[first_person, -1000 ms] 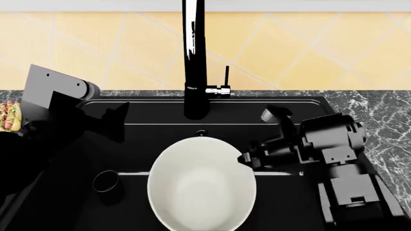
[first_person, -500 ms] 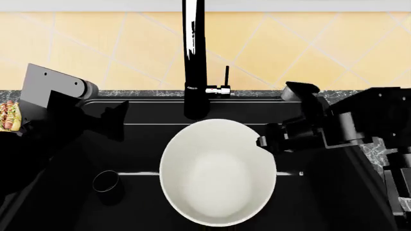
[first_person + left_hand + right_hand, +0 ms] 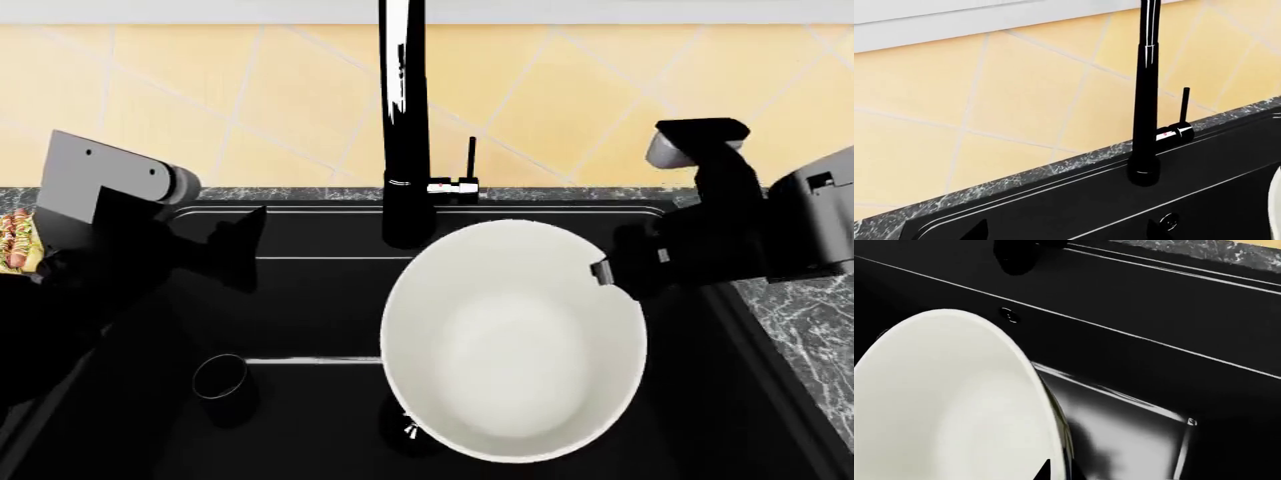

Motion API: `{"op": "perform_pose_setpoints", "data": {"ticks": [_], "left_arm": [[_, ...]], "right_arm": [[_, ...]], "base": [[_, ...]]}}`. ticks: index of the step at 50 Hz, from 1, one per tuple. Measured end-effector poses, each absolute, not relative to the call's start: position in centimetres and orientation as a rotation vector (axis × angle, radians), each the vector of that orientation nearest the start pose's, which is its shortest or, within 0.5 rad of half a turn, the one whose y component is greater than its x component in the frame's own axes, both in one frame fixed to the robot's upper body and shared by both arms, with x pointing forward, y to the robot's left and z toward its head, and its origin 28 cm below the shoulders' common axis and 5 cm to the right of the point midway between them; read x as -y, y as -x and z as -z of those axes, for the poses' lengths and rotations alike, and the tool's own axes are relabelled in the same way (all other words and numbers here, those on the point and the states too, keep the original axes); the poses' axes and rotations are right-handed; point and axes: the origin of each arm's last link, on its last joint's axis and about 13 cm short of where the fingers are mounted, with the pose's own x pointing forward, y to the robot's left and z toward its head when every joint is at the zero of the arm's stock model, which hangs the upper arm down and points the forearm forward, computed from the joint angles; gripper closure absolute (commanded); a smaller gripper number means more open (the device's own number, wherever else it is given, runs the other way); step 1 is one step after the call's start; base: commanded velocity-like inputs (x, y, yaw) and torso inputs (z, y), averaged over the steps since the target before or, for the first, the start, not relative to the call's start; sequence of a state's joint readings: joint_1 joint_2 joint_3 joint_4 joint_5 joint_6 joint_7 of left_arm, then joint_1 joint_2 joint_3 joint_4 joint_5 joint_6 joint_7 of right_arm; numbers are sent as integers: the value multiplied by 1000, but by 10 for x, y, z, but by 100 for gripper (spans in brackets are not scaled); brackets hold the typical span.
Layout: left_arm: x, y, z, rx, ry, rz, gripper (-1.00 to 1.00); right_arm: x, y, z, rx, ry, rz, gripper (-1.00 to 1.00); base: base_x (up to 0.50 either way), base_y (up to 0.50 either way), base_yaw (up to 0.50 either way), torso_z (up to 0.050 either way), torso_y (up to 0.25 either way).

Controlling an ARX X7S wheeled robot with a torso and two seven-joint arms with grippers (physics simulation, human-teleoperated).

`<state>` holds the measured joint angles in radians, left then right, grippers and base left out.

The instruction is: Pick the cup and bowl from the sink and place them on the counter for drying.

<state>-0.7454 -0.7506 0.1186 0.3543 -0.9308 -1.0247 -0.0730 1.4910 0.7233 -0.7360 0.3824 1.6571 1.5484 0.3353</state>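
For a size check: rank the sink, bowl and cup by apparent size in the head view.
1. sink, which spans most of the view
2. bowl, lifted nearer the camera, so it may look oversized
3. cup, by far the smallest

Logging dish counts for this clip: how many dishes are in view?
2. The white bowl is held at its rim by the right gripper over the sink; the black cup stands inside, left.

Bowl (image 3: pixel 514 340) over sink (image 3: pixel 320 300), right of cup (image 3: pixel 220 377); faucet (image 3: pixel 403 120) behind bowl.
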Motion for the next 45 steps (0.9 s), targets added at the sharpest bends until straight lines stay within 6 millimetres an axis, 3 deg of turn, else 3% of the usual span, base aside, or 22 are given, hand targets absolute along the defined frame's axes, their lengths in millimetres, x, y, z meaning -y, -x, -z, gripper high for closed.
{"op": "perform_pose_setpoints", "data": {"ticks": [27,45], "left_arm": [[-310,-262,-229,-117,-141,291,-100],[-309,-259,-226,-114,-131,286,-100]], "right_arm": [[220,-258,-379,-728,137,-214,100],[258,-184,-415,-636,43,29,100]], "base": [[0,0,0,0,0],[0,0,0,0,0]]}}
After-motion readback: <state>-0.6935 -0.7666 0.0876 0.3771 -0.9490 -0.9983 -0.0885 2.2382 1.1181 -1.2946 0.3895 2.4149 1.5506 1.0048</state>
